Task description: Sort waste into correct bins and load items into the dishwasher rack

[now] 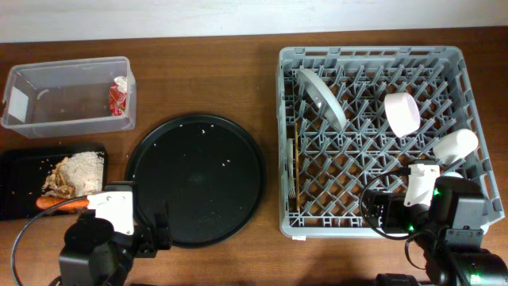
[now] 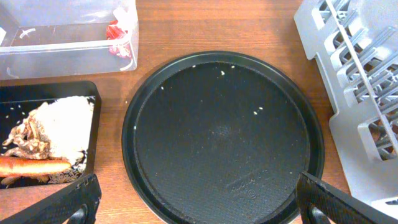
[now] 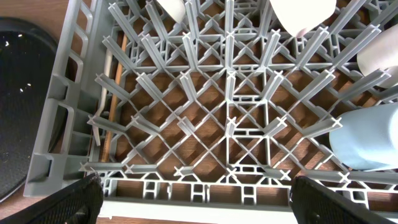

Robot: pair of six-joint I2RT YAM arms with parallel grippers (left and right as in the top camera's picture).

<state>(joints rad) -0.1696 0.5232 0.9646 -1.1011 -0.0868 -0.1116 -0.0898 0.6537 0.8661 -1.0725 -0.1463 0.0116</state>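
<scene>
Left gripper, right gripper: both spread wide, empty. Wrapper in clear tub; food scraps, carrot in black tray; plate, white cup, light blue cup, chopsticks in dishwasher rack

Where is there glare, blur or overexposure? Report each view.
Overhead: sharp, evenly lit. Left wrist: soft sheen on the large round black tray, glints on the clear plastic rectangular tub. Right wrist: the small white bowl is washed out.

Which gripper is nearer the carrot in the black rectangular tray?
Left. The left gripper hovers over the round tray, just right of the carrot; the right gripper is far off on the other side, over the dishwasher rack.
</scene>
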